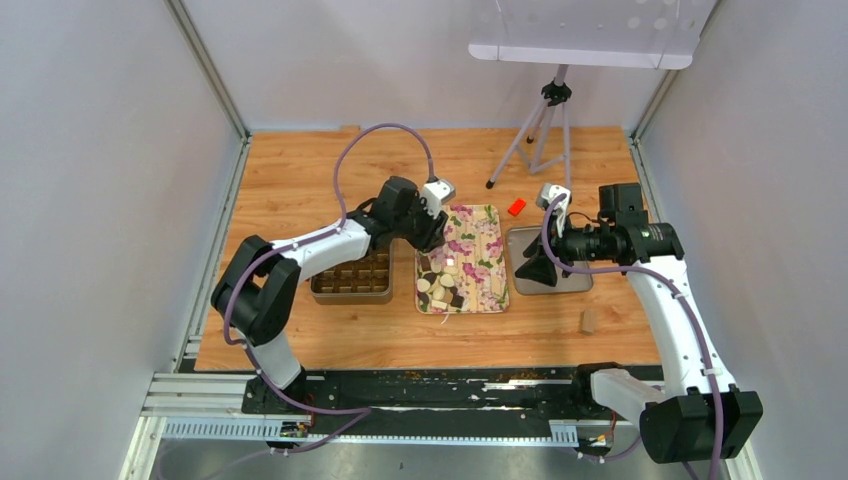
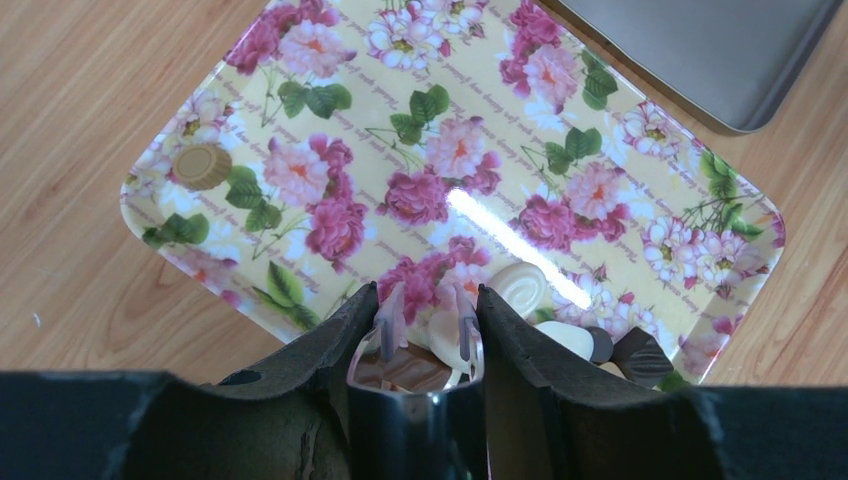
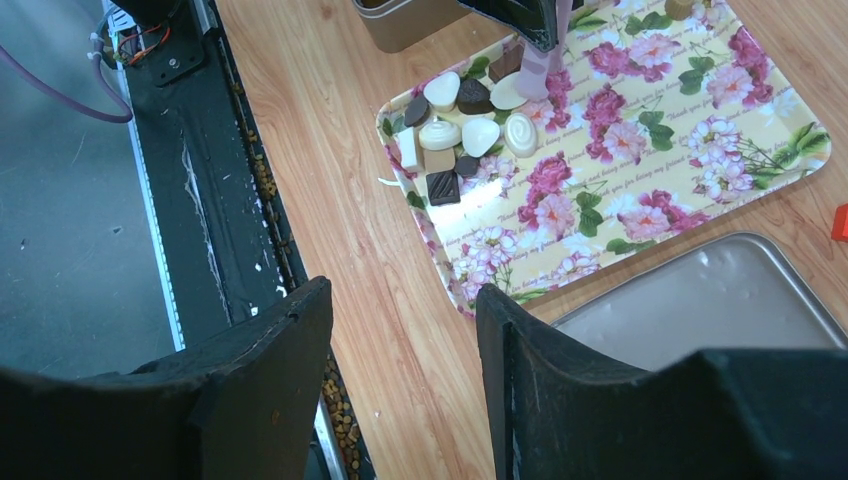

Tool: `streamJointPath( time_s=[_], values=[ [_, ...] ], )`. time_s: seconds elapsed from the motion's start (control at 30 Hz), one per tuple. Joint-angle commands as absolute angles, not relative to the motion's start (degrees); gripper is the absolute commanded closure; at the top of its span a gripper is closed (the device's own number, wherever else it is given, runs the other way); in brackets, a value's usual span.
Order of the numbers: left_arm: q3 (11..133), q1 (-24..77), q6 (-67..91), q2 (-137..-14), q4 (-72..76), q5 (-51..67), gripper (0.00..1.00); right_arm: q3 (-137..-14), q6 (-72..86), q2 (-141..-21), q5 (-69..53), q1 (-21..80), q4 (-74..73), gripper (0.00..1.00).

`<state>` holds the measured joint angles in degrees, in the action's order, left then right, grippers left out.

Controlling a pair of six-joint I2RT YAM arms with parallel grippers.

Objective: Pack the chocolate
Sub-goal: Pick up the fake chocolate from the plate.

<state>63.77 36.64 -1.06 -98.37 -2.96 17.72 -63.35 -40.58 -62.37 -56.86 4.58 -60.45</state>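
The chocolate [image 1: 441, 285] is a cluster of dark, cream and tan pieces at the near end of a floral tray [image 1: 482, 250]. It also shows in the right wrist view [image 3: 455, 135]. One tan round piece [image 2: 203, 166] lies alone at the tray's far corner. My left gripper [image 1: 432, 235] is shut on clear tongs [image 2: 420, 325] with pink tips. The tips stand apart just over a cream piece [image 2: 518, 285] and a brown one. My right gripper [image 3: 400, 290] is open and empty, above the grey metal tray beside the floral tray [image 3: 640, 170].
A gold box with compartments [image 1: 352, 280] stands left of the floral tray. A grey metal tray [image 1: 560, 278] lies to its right. A red block [image 1: 516, 207] and a tripod [image 1: 545, 130] are behind, and a tan cylinder [image 1: 588, 320] is at the front right.
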Motion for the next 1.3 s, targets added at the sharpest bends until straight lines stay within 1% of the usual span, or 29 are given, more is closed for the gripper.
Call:
streamJointPath(
  time_s=[0.0, 0.33, 0.47, 0.57, 0.7, 0.83, 1.0, 1.13, 1.27],
  values=[
    [64.0, 37.32, -0.26, -99.36, -3.1, 18.5, 0.52, -62.84, -40.98, -61.16, -57.69, 4.61, -58.71, 0.45],
    [64.28, 37.35, 2.06, -97.72, -7.06, 18.96, 0.52, -62.32, -41.84, -60.64, -57.65, 4.57, -59.0, 0.45],
    [64.51, 37.36, -0.61, -95.84, -6.34, 19.57, 0.52, -62.23, -41.75, -60.56, -57.76, 4.57, -58.72, 0.45],
    [64.55, 37.36, -4.46, -93.85, -4.6, 22.16, 0.53, -62.15, -41.67, -60.56, -57.92, 4.57, -58.71, 0.45],
    [65.8, 37.36, -9.93, -92.35, -8.3, 24.34, 0.53, -62.18, -41.66, -60.6, -57.88, 4.58, -58.65, 0.45],
    [65.34, 37.38, -10.09, -91.43, -10.05, 25.27, 0.52, -61.65, -41.22, -60.4, -57.95, 4.57, -57.84, 0.45],
    [63.98, 37.36, -8.86, -92.71, -8.84, 26.38, 0.51, -61.13, -40.78, -60.08, -58.12, 4.57, -57.37, 0.45],
    [65.5, 37.52, -9.49, -95.67, -10.45, 26.9, 0.5, -61.26, -41.22, -60.34, -58.11, 4.58, -57.81, 0.45],
    [64.75, 37.9, -11.05, -96.82, -7.91, 26.46, 0.49, -61.26, -41.14, -60.54, -58.51, 4.57, -57.7, 0.45]
  ],
)
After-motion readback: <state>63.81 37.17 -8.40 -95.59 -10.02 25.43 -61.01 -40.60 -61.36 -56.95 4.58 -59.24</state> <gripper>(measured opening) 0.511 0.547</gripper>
